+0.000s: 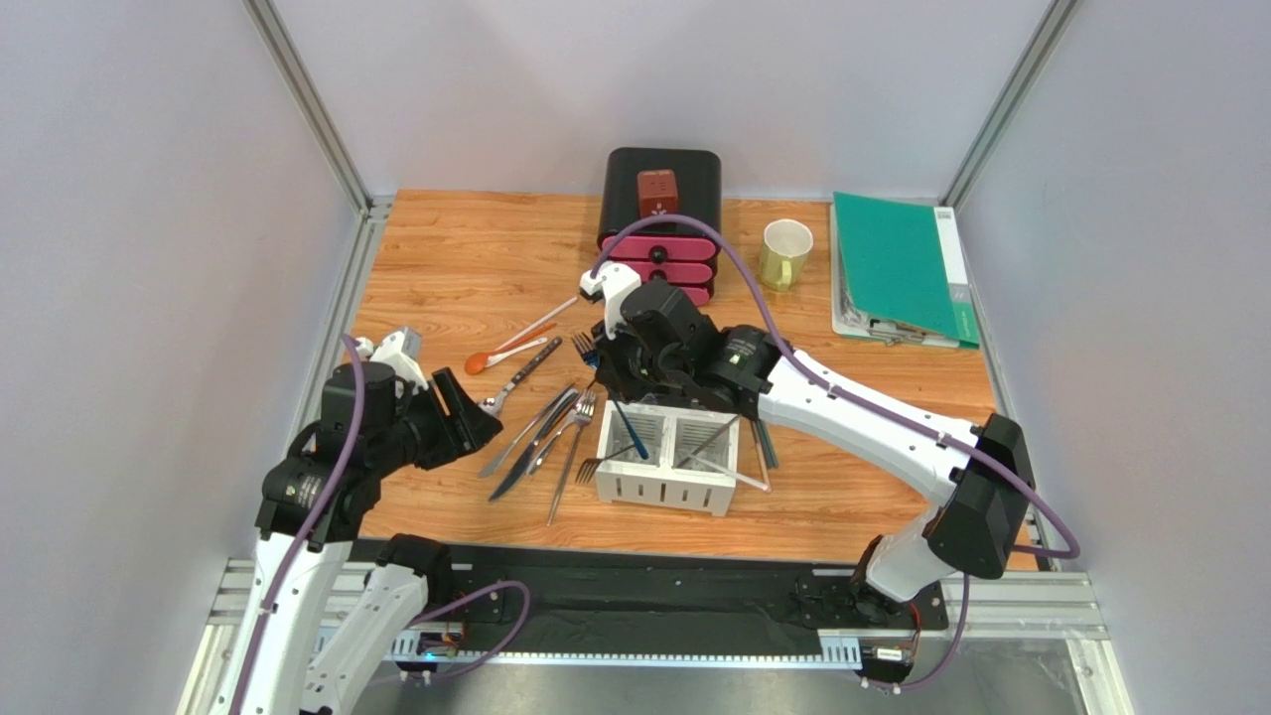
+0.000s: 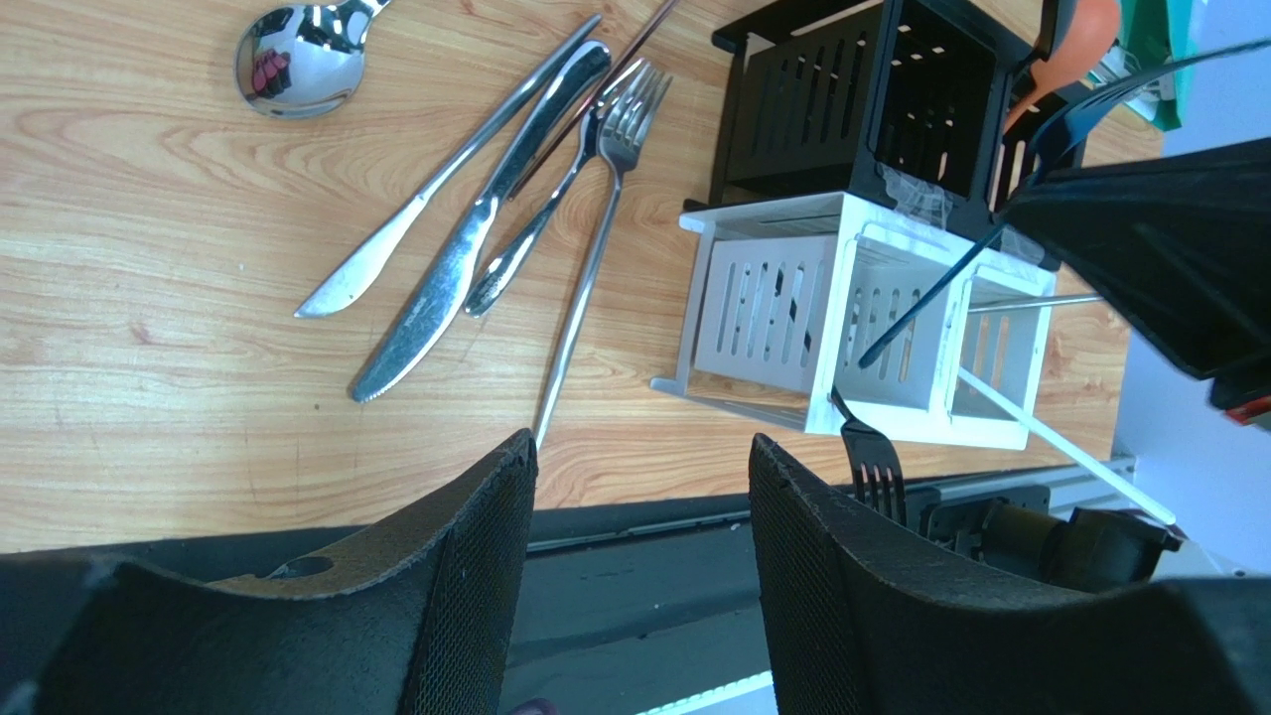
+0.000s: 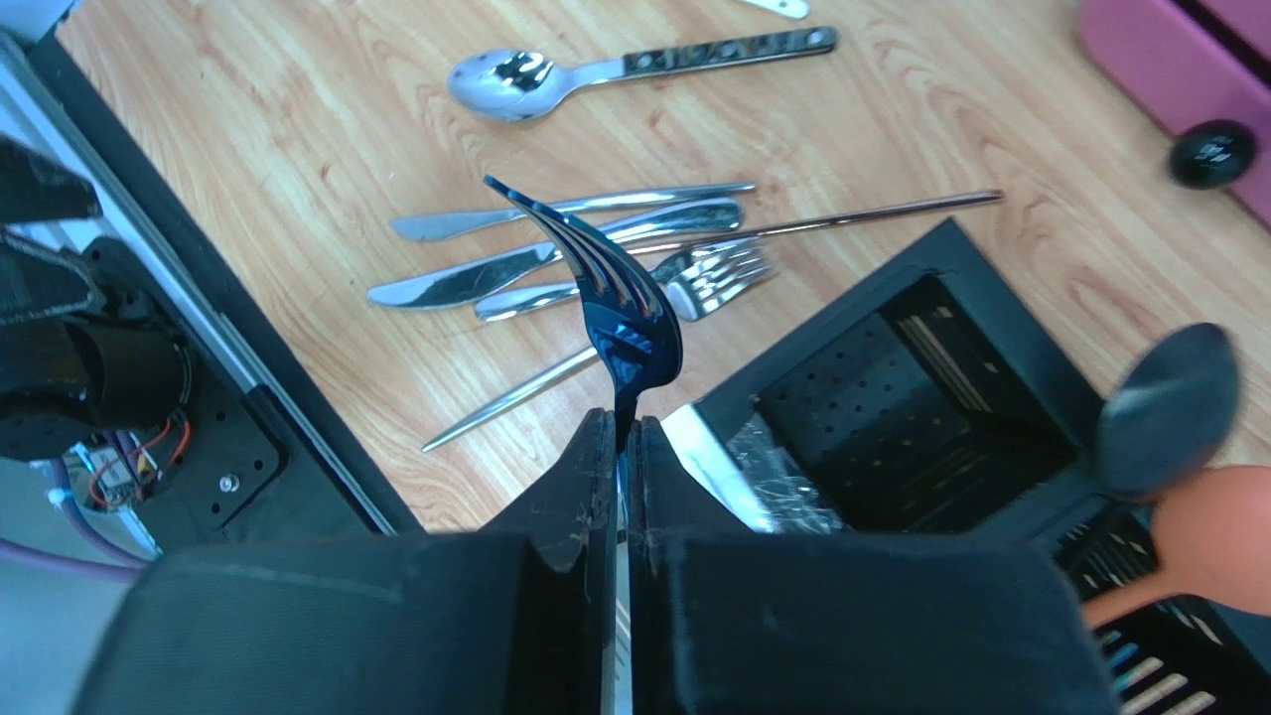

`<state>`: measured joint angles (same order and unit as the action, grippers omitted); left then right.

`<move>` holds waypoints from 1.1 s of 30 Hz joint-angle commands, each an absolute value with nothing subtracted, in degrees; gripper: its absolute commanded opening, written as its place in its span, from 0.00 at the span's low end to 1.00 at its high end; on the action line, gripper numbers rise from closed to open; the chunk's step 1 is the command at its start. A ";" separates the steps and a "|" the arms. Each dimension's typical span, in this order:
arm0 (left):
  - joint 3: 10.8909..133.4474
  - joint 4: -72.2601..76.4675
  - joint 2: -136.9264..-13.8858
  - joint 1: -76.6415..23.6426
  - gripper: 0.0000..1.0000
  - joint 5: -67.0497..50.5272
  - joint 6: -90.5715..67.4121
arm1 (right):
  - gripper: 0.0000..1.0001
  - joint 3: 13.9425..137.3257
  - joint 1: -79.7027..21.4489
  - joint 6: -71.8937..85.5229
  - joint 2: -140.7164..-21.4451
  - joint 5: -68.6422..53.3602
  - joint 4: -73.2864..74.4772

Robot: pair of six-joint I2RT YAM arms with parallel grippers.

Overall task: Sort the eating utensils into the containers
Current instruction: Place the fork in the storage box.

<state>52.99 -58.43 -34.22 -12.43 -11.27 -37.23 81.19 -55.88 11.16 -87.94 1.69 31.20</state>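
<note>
The caddy (image 1: 667,480) stands at the table's middle front, its white slotted compartments (image 2: 776,298) nearest the arms and the black ones (image 3: 910,402) behind. My right gripper (image 3: 624,432) is shut on the handle of a dark fork (image 3: 612,298), tines up, over the caddy's left edge. A black spoon (image 3: 1164,410) and an orange spoon (image 3: 1209,544) stick out of the caddy. Silver knives (image 2: 448,283) and forks (image 2: 597,194) lie left of it, with a silver spoon (image 2: 299,60) beyond. My left gripper (image 2: 642,462) is open and empty, left of the loose cutlery.
A black-and-pink drawer box (image 1: 661,224) stands at the back centre. A pale green mug (image 1: 785,253) and a green folder (image 1: 895,268) are at the back right. An orange spoon (image 1: 500,355) lies on the table behind the loose cutlery. Walls close in both sides.
</note>
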 commanded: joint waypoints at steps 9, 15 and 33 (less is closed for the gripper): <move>54.76 -60.03 -32.87 -12.74 0.61 -10.72 -35.33 | 0.00 69.00 -59.15 8.27 -83.94 1.49 21.71; 55.11 -60.64 -32.70 -12.74 0.61 -10.81 -35.24 | 0.00 63.64 -59.50 8.44 -82.09 2.46 19.52; 53.35 -61.00 -30.06 -12.74 0.61 -9.85 -36.12 | 0.44 64.25 -60.21 10.80 -81.65 2.02 21.88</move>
<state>52.99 -61.21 -30.76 -12.43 -10.79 -36.64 62.15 -59.88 9.67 -82.94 0.97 20.91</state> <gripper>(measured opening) 0.608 0.424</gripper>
